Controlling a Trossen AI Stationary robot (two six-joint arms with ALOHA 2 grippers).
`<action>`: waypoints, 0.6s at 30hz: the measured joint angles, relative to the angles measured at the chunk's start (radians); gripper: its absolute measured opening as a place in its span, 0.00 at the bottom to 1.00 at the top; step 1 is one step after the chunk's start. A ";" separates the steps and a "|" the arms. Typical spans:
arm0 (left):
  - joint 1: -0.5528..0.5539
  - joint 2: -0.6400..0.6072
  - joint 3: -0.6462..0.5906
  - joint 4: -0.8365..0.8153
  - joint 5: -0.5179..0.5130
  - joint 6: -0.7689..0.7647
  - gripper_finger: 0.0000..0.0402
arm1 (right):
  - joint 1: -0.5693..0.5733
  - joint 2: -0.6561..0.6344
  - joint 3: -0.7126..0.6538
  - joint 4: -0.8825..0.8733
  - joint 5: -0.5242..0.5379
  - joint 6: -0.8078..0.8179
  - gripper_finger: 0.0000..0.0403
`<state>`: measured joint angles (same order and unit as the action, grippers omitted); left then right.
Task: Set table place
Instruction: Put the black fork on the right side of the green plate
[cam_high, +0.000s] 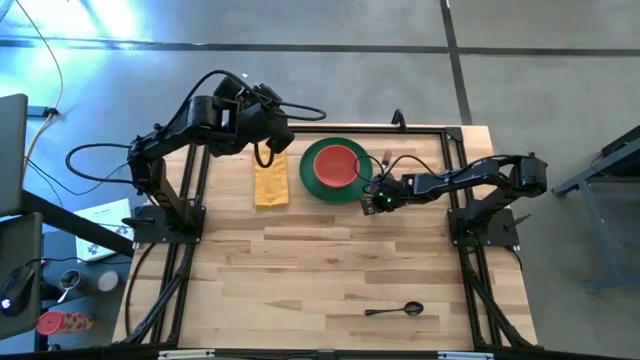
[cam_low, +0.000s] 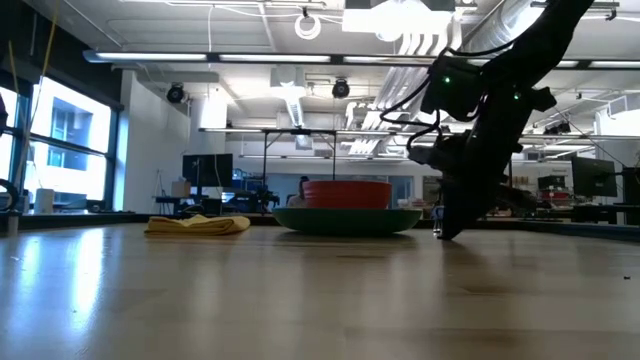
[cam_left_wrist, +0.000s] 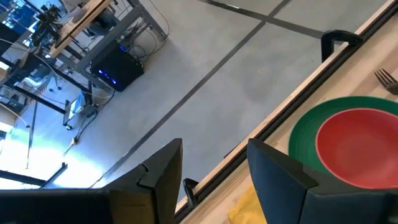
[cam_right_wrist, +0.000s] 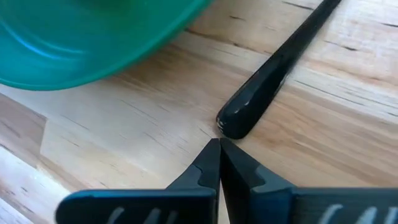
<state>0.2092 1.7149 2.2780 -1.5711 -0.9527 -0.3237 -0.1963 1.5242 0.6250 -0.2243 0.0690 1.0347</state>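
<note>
A green plate (cam_high: 308, 172) carries a red bowl (cam_high: 335, 165) at the far middle of the table (cam_high: 300, 270). A folded yellow napkin (cam_high: 271, 184) lies flat to the plate's left. The dark fork (cam_high: 385, 163) lies on the wood right of the plate, tines (cam_left_wrist: 387, 79) toward the far edge. A dark spoon (cam_high: 397, 310) lies near the near edge. My right gripper (cam_high: 378, 203) is down at the table by the fork's near end, fingers shut. My left gripper (cam_high: 267, 150) hangs open above the napkin's far end, touching nothing. My right gripper (cam_right_wrist: 219, 143) meets the rounded free end of the fork's handle (cam_right_wrist: 237, 119) with the tips of its shut fingers. It comes slanting down from the table's right and slightly far side, roughly across the line of the handle. The fork lies flat on the wood beside the plate's rim (cam_right_wrist: 93, 56).
A black clamp (cam_high: 398, 119) sits on the table's far edge behind the plate. The black frame rails run along both sides by the arm bases. Bare planks stretch across the middle and near part of the table, around the spoon.
</note>
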 joint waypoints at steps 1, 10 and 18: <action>0.000 0.000 0.000 0.000 0.000 0.000 0.42 | 0.000 -0.002 0.000 -0.002 -0.002 -0.004 0.00; 0.000 0.000 0.000 0.000 0.000 0.003 0.42 | -0.019 -0.076 0.030 -0.007 0.071 -0.034 0.00; 0.000 0.000 0.000 0.000 0.001 0.003 0.42 | -0.034 -0.041 0.028 0.007 0.054 -0.042 0.00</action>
<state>0.2092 1.7149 2.2780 -1.5711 -0.9521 -0.3206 -0.2301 1.4834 0.6533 -0.2177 0.1230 0.9922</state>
